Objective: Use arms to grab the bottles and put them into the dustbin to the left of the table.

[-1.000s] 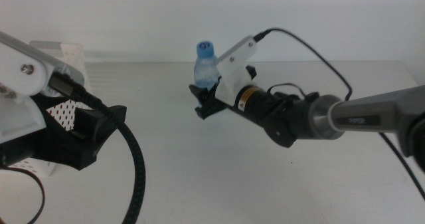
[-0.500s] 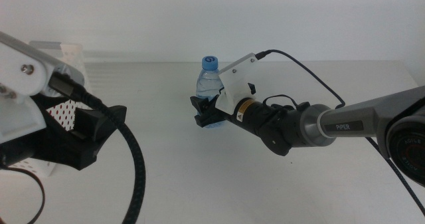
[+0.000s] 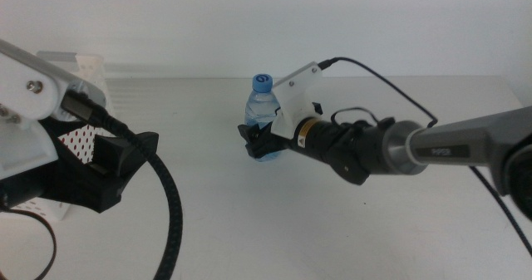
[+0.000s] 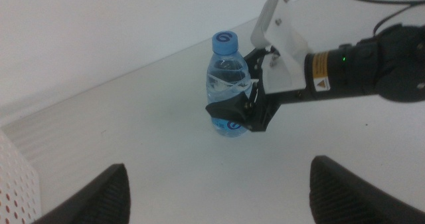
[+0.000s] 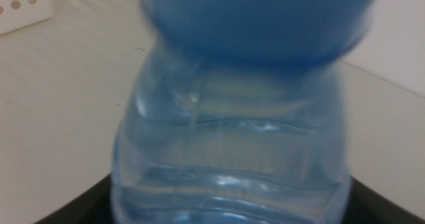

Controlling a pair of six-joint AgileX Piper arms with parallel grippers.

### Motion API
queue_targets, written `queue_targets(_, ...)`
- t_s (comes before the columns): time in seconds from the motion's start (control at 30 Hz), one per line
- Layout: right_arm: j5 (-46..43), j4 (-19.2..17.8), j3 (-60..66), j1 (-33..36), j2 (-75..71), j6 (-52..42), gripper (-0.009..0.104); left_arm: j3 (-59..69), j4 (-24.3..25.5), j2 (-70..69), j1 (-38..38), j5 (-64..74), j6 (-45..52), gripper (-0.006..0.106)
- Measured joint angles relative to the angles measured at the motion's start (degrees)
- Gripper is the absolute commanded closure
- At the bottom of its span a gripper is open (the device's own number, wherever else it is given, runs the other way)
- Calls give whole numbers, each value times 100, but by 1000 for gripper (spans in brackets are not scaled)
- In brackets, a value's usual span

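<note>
At the left edge the left claw waits with its jaws spread wide, in front of the white bin. Mid-worktop, the bottle now stands upright on the surface; a second ago it was tilted and lifted. The right claw is clamped round its lower body. The left wrist view shows that grip side-on; the right wrist view shows only blurred cap and plastic.

I see my right hand has lowered the water bottle since a second ago: it was lifted and tilted, now it stands upright on the surface, still clamped.
</note>
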Motion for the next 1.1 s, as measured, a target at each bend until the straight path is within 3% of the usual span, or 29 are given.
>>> queue_targets(0.17,628,-52,231,5,-621,215,15,0,0,0,0,0,0,14)
queue_targets(0.5,684,-326,1999,5,-2231,613,21,0,0,0,0,0,0,14)
queue_targets(0.7,828,-467,2886,5,-3672,1374,21,0,0,0,0,0,0,14)
queue_targets(0.87,1912,-1011,3030,5,-4863,1892,21,0,0,0,0,0,0,14)
queue_targets(1.1,3268,-1151,3091,5,-6051,2056,21,0,0,0,0,0,0,14)
